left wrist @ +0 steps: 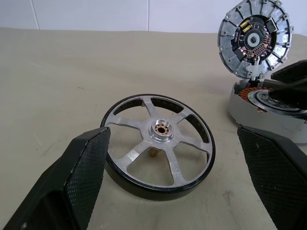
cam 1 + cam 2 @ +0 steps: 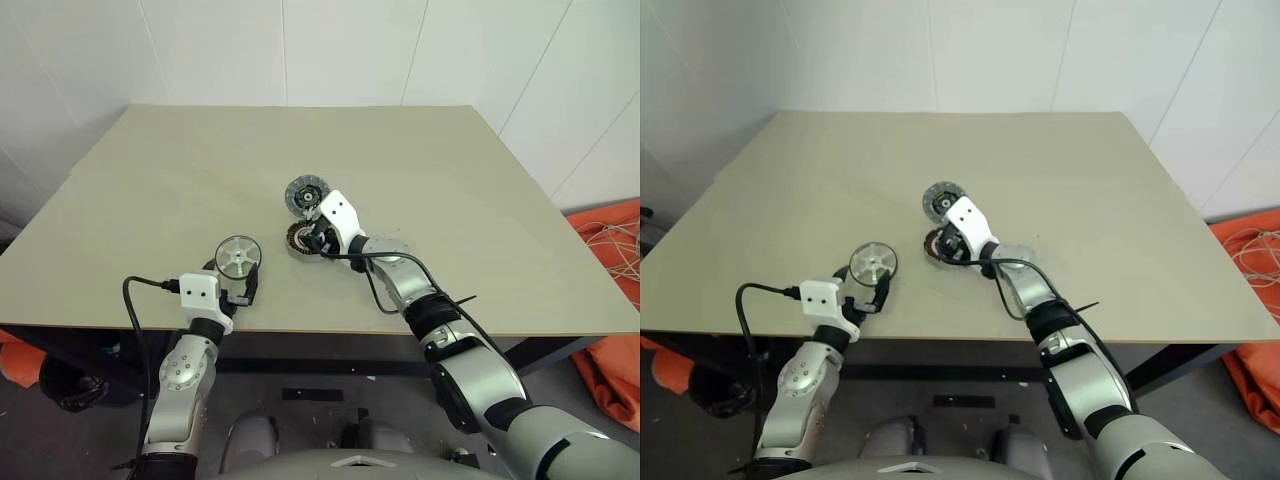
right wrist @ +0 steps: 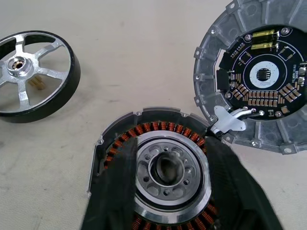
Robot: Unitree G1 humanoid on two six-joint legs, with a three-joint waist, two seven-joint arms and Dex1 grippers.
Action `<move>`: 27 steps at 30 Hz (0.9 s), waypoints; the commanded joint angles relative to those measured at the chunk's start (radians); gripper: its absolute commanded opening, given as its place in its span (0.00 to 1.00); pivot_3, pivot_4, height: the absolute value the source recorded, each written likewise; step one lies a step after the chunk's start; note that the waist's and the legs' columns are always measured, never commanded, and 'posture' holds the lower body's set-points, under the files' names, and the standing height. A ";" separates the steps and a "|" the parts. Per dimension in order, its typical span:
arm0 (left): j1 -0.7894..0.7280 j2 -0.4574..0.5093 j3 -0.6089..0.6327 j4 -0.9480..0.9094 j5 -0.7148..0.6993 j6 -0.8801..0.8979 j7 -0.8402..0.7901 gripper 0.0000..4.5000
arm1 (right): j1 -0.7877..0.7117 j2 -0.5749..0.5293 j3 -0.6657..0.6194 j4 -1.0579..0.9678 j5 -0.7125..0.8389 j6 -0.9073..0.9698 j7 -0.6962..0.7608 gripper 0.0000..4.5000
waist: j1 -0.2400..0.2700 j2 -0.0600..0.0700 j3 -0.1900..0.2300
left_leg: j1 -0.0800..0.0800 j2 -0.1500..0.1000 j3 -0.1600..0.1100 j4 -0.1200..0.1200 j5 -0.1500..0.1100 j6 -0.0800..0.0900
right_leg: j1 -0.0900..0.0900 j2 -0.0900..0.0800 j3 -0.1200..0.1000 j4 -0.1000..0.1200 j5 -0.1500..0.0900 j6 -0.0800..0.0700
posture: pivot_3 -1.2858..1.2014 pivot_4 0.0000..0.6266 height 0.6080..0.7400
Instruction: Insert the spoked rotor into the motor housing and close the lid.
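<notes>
Rotor (image 1: 159,142) between spread left fingers (image 1: 79,172).

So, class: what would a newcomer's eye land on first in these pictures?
The motor housing near the table's middle, lid swung open, showing copper windings and a circuit board, with the right gripper over it. Nearer the front edge lies the spoked rotor, before the open left gripper.

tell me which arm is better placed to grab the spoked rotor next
Left, probably. The left gripper is open with the spoked rotor lying between its fingers; the right gripper is at the motor housing.
</notes>
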 commanded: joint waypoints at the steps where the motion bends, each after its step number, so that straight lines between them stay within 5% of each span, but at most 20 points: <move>1: -0.005 0.001 0.000 -0.024 0.005 -0.022 0.002 1.00 | -0.035 0.005 -0.018 -0.013 0.000 -0.031 -0.007 0.81 | 0.000 0.000 0.000 | 0.000 0.000 0.000 0.000 0.000 0.000 | 0.000 0.000 0.000 0.000 0.000 0.000 | 0.52 0.00 1.00; 3: -0.005 0.001 0.000 -0.023 0.005 -0.022 0.002 1.00 | -0.038 0.007 -0.025 -0.021 0.003 -0.029 -0.015 0.96 | 0.000 0.000 0.000 | 0.000 0.000 0.000 0.000 0.000 0.000 | 0.000 0.000 0.000 0.000 0.000 0.000 | 0.52 0.00 1.00; 6: -0.003 0.000 0.000 -0.024 0.006 -0.022 0.004 1.00 | -0.038 0.009 -0.046 -0.064 0.030 -0.006 -0.001 0.96 | 0.000 0.000 0.000 | 0.000 0.000 0.000 0.000 0.000 0.000 | 0.000 0.000 0.000 0.000 0.000 0.000 | 0.52 0.00 1.00; 9: -0.002 0.000 -0.001 -0.023 0.006 -0.022 0.003 1.00 | -0.037 0.009 -0.059 -0.104 0.042 0.019 0.009 0.82 | 0.000 0.000 0.000 | 0.000 0.000 0.000 0.000 0.000 0.000 | 0.000 0.000 0.000 0.000 0.000 0.000 | 0.52 0.00 1.00; 19: -0.007 -0.001 -0.003 -0.014 0.008 -0.025 0.002 1.00 | 0.032 0.013 -0.044 -0.255 0.043 0.105 0.025 0.04 | 0.000 0.000 0.000 | 0.000 0.000 0.000 0.000 0.000 0.000 | 0.000 0.000 0.000 0.000 0.000 0.000 | 0.52 0.00 1.00; 27: -0.015 -0.001 -0.002 -0.011 0.009 -0.022 0.003 1.00 | 0.051 0.003 -0.007 -0.276 0.007 0.144 0.024 0.01 | 0.000 0.000 0.000 | 0.000 0.000 0.000 0.000 0.000 0.000 | 0.000 0.000 0.000 0.000 0.000 0.000 | 0.52 0.00 1.00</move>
